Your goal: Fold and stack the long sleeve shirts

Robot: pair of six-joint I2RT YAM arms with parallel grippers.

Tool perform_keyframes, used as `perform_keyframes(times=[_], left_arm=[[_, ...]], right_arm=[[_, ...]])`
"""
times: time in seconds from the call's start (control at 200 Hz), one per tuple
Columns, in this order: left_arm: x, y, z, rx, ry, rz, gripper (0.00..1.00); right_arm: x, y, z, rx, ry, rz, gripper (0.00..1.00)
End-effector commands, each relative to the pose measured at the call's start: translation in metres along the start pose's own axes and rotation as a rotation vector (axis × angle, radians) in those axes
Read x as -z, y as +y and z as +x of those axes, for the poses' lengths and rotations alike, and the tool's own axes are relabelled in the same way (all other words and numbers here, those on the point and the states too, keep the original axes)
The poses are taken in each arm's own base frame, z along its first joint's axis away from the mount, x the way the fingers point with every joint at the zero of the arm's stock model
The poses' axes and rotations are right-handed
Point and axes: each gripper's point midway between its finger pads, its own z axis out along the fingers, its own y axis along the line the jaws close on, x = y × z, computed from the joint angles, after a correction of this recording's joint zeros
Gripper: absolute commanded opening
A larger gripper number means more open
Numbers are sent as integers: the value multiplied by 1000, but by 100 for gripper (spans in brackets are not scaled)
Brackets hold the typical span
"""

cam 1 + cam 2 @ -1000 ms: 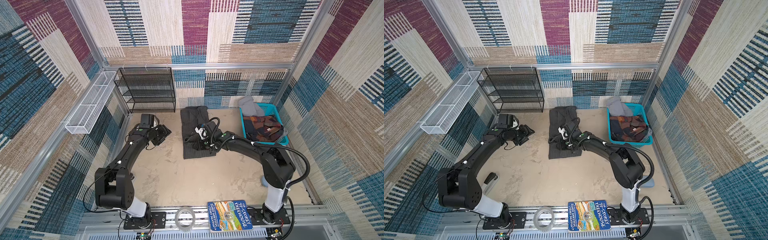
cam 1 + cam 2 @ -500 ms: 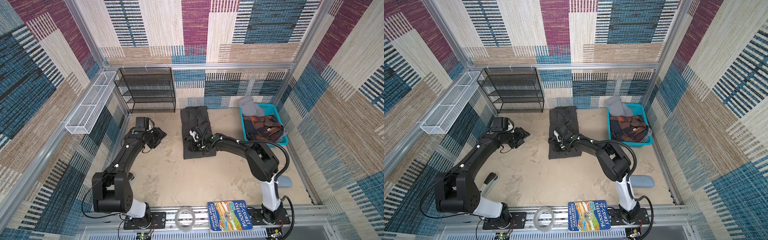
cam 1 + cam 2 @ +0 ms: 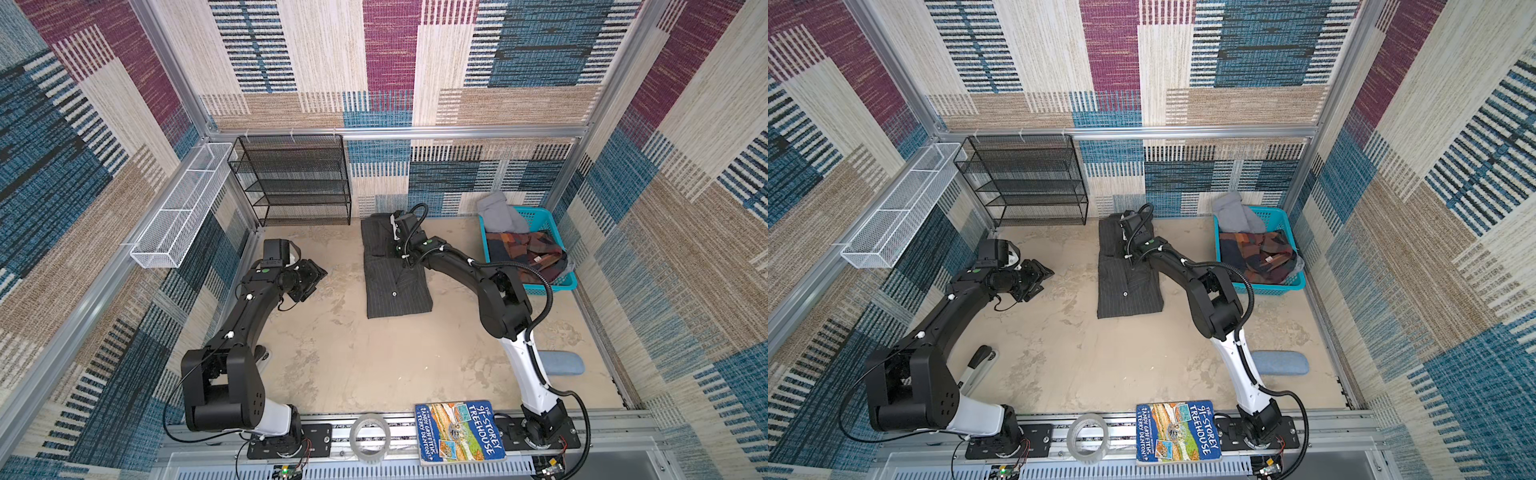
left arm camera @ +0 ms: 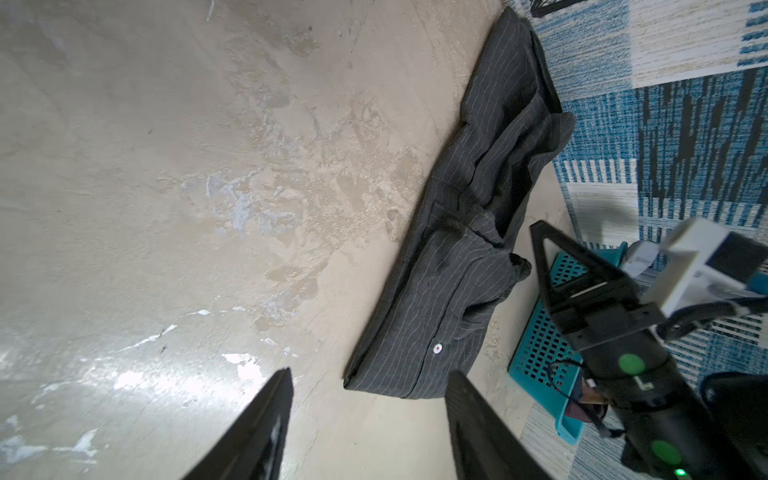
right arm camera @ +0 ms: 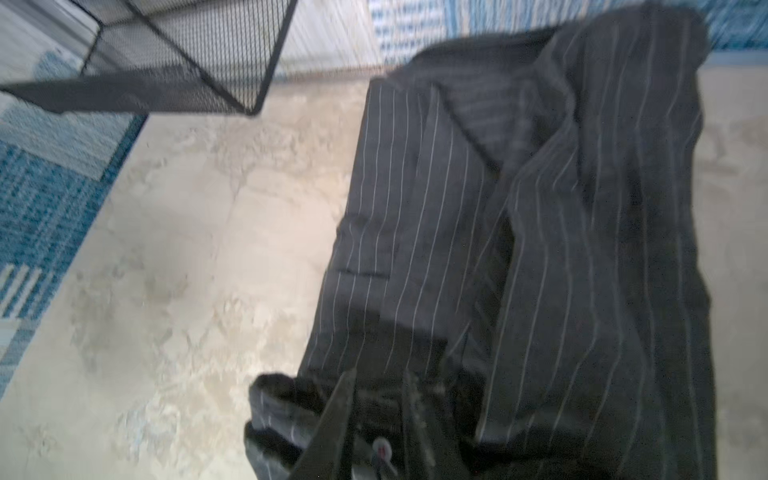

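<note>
The pinstripe shirt [image 3: 395, 286] is lying on the table [image 3: 374, 365], already folded to a narrow strip, btw. the black rack [image 3: 299, 183] and the teal basket [image 3: 555, 286]. The right gripper [image 5: 379, 374] is sitting low over its far half w/ jaws nearly together, pinching a bunch of cloth w/ a button, prob. to lift it for the next fold. The left gripper [image 4: 369, 374] is hovering beside the shirt's near end, jaws well apart, holding nothing; prob. waiting to take another edge.
</note>
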Motion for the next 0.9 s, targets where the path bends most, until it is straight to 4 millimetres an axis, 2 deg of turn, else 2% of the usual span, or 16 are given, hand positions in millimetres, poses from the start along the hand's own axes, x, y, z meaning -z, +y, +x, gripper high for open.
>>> perform_keyframes(times=[0.0, 0.07, 0.145, 0.23, 0.31, 0.436, 0.621, 0.896], left_arm=[[3, -5, 3, -6, -3, 46, 63], [2, -4, 6, 0, 1, 58, 62], [-2, -4, 11, 10, 19, 74, 61], [-8, -9, 18, 7, 45, 95, 52], [-15, -20, 27, -21, 70, 103, 36], [-28, -39, 44, -60, 115, 119, 27], [-34, -46, 53, -68, 129, 114, 26], [-28, -38, 54, -77, 113, 74, 26]], right_arm=[[10, 8, -16, 5, -28, -14, 25], [27, 11, -12, 13, -9, -18, 25], [50, 6, 4, 21, 28, -15, 27], [78, -3, 31, 16, 81, -2, 27], [95, -15, 66, 6, 150, 13, 27], [113, -29, 99, -16, 193, 37, 26], [111, -42, 127, -29, 222, 66, 24], [88, -58, 136, -18, 221, 133, 22]])
